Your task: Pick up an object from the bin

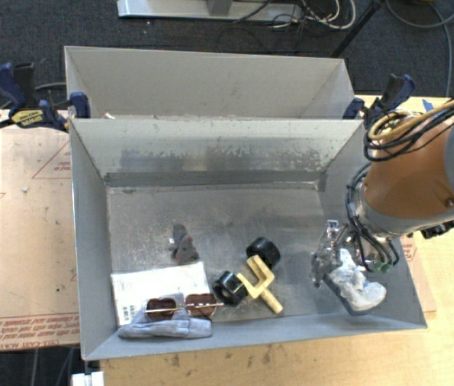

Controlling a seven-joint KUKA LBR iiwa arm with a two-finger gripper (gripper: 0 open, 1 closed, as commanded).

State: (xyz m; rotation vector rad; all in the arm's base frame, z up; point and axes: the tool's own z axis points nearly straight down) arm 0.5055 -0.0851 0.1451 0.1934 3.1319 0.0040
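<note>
My gripper (328,255) is low in the bin's right front corner, under the orange cover of the wrist. Right beside and just below it lies a white crumpled lump (358,288), resting on the bin floor against the right wall; whether the gripper touches it I cannot tell. To the left, a yellow clamp with black handles (254,279) lies near the front wall, well apart from the gripper.
A white packet with brown sunglasses on it (162,294) sits at the front left, with a grey-blue piece (167,326) along its front edge. A small grey scrap (182,245) lies mid-floor. The arm and its cables hang over the right wall.
</note>
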